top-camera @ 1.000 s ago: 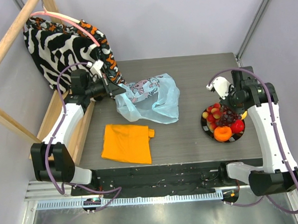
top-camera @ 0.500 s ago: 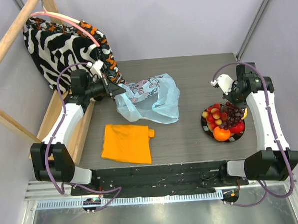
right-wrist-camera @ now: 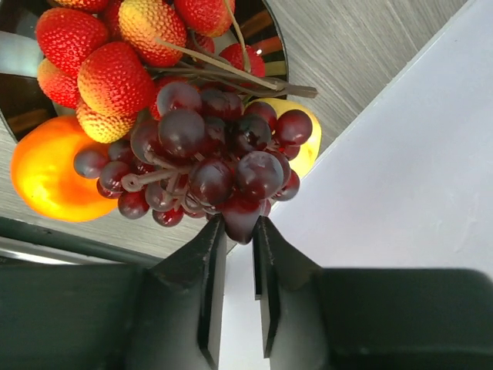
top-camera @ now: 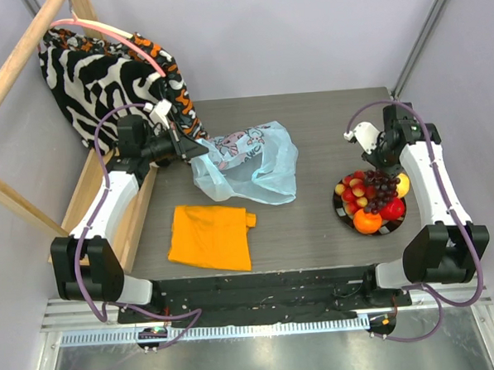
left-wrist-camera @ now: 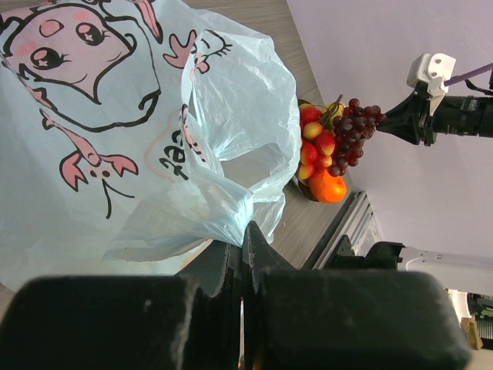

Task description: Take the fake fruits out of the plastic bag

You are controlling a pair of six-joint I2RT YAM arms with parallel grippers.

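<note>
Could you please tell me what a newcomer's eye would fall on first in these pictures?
The dark round plate heaped with bright plastic fruits at the right of the grey table, where the right gripper has its jaws narrowly apart at the dark purple grape bunch. Next, the translucent pale blue plastic bag with a pink cartoon print mid-table, pinched by the left gripper.

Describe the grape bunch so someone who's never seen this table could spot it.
Go to the right side of the dark table, where a round plate holds a pile of fruit. The grape bunch lies on top of that pile, at the right gripper. It is the only dark purple cluster of small balls, among red strawberries, an orange and a yellow lemon.
</note>
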